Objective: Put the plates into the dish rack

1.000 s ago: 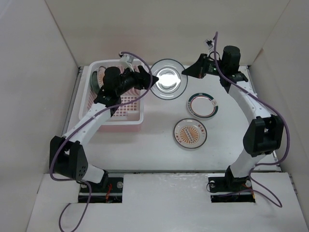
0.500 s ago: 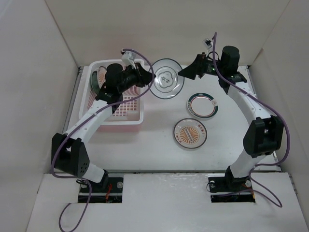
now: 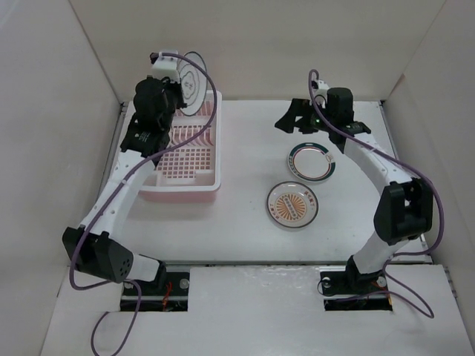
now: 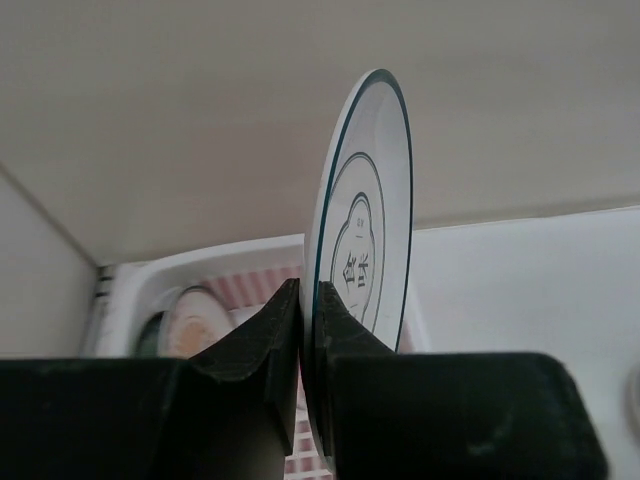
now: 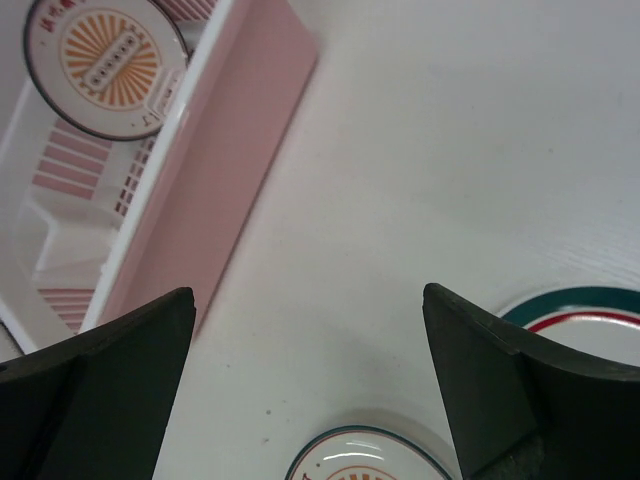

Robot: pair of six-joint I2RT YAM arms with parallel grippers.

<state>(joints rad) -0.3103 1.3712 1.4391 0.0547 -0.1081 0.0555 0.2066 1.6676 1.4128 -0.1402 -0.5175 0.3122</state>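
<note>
White tabletop [image 3: 245,222], white walls on three sides. Nearest the bases: sunburst plate [image 3: 292,204] lying flat; just beyond it, apart, the green-rimmed plate [image 3: 310,161], also flat; both not yet loaded. Right fingers [image 3: 291,119] spread wide and empty, hovering past the green-rimmed plate; probably staged for the next pick. Rack [image 3: 181,194] at left; second sunburst plate [image 5: 105,62] stands slotted at its far end. Left fingers [image 4: 290,325] clamped on the rim of the marked plate [image 4: 365,250], held on edge above the rack's far end; upright presumably so it can drop between dividers. Judgement: next, lower into a free slot; risk of striking the stood plates.
</note>
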